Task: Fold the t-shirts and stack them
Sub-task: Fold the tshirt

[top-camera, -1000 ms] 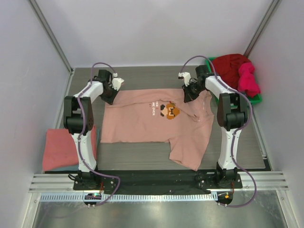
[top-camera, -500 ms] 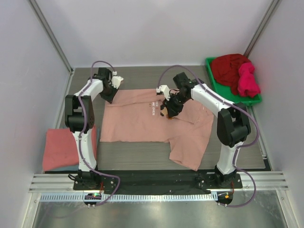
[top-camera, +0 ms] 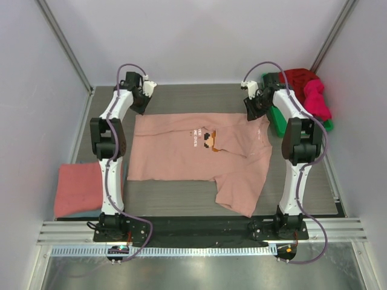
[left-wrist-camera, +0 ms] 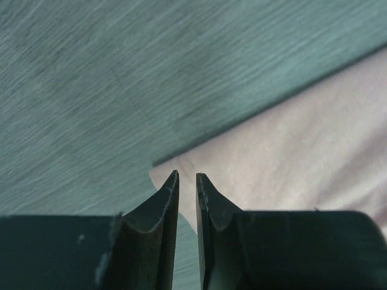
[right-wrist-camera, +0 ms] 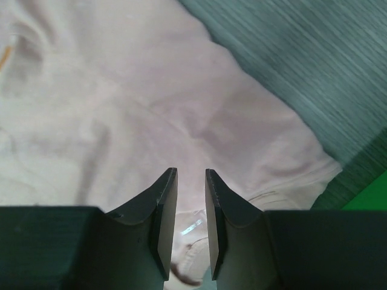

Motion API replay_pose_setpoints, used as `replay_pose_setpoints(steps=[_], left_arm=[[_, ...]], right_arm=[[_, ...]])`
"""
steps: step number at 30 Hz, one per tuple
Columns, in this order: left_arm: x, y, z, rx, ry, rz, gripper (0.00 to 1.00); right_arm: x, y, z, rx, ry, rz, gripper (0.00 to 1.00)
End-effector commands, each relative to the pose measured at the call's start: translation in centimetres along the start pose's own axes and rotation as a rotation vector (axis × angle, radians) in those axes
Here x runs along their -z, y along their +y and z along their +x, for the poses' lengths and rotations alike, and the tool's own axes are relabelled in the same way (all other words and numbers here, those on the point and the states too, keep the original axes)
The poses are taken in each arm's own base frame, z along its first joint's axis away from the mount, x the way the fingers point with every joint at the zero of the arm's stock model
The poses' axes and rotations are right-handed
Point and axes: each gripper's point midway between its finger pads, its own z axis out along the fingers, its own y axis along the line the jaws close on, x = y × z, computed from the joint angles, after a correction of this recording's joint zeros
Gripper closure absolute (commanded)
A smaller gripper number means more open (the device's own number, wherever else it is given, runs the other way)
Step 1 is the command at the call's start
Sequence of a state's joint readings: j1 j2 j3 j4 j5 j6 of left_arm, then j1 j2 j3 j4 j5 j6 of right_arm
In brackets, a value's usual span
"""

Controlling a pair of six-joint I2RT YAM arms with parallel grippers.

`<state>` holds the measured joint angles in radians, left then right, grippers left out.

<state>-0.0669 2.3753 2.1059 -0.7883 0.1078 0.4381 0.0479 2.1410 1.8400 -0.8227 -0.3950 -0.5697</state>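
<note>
1. Two robot arms stand on bases at the near edge of the grey wood-grain table [top-camera: 181,196], and both reach to its far side.
2. Near left, beside the left arm, a coral-red cloth t-shirt [top-camera: 81,188] lies folded into a flat rectangle. It is apparently parked there as the base of the stack, clear of the working area.
3. At mid-table, the pale dusty-pink cloth t-shirt [top-camera: 175,154] is partly folded with its small orange-brown pixel graphic [top-camera: 211,140] facing up. One flap juts toward the near edge on the right, and creases run beside the graphic, so the far side looks folded in already.
4. At the far-left corner of that shirt, the left gripper [left-wrist-camera: 187,178] has its jaws drawn almost together, leaving only a thin slit. Some cloth shows between them, and the tips sit right at the corner, probably lined up to take it.
5. At the shirt's far-right corner, the right gripper [right-wrist-camera: 191,172] hangs over the cloth with its jaws narrowly parted. A bit of fabric shows low in the gap, but whether it is pinched cannot be told. Posting one arm at each far corner suits pulling the edge taut or lifting it evenly.
6. Far right, a green plastic bin [top-camera: 278,124] holds a dark red cloth t-shirt [top-camera: 296,78] and a magenta cloth t-shirt [top-camera: 315,99], bunched up and awaiting their turn.
</note>
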Motion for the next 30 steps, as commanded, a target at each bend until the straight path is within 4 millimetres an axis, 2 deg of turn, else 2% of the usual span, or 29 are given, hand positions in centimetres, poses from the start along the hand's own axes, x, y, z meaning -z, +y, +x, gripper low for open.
replay_pose_setpoints(steps=[1,7,14,15,19,23,24,25,26,27,28,29,30], left_arm=[[-0.1,0.2,-0.4,0.045,0.001,0.012,0.82],[-1.9,0.5,0.7,0.027,0.044,-0.004,0.83],[-2.7,0.2,2.5,0.021,0.097,-0.007,0.83],[-3.1,0.3,2.8,0.019,0.104,-0.011,0.83],[-3.9,1.1,3.1,0.005,0.118,-0.051,0.84],[-4.8,2.6,2.9,-0.013,0.120,-0.108,0.85],[-4.9,3.1,2.4,-0.028,0.109,-0.120,0.85],[-5.1,3.1,2.7,-0.029,0.131,-0.113,0.85],[-6.5,3.3,3.4,-0.028,0.158,-0.110,0.85],[-5.7,4.8,1.3,-0.021,0.104,-0.146,0.85],[-5.8,5.2,1.4,-0.013,0.112,-0.150,0.86],[-6.8,5.5,1.6,-0.010,0.114,-0.154,0.85],[-6.7,6.6,0.7,-0.009,0.077,-0.189,0.86]], right_arm=[[-0.6,-2.0,-1.1,0.020,-0.008,0.052,0.69],[-2.7,-5.5,-0.1,-0.030,0.011,0.106,0.70],[-3.6,-6.6,-0.3,-0.033,0.008,0.140,0.70],[-3.2,-7.9,0.5,-0.055,0.011,0.161,0.71],[-4.4,-8.9,2.0,-0.051,0.065,0.193,0.70],[-6.1,-9.9,3.5,-0.049,0.115,0.212,0.70],[-6.3,-10.1,3.5,-0.047,0.116,0.215,0.71],[-6.3,-10.3,3.1,-0.044,0.107,0.220,0.71],[-7.0,-10.6,3.5,-0.050,0.117,0.221,0.71],[-7.1,-10.7,3.3,-0.049,0.114,0.224,0.71],[-7.1,-11.1,2.6,-0.040,0.099,0.235,0.70],[-7.3,-11.3,2.4,-0.035,0.095,0.241,0.70],[-8.0,-11.6,2.6,-0.036,0.100,0.241,0.71]])
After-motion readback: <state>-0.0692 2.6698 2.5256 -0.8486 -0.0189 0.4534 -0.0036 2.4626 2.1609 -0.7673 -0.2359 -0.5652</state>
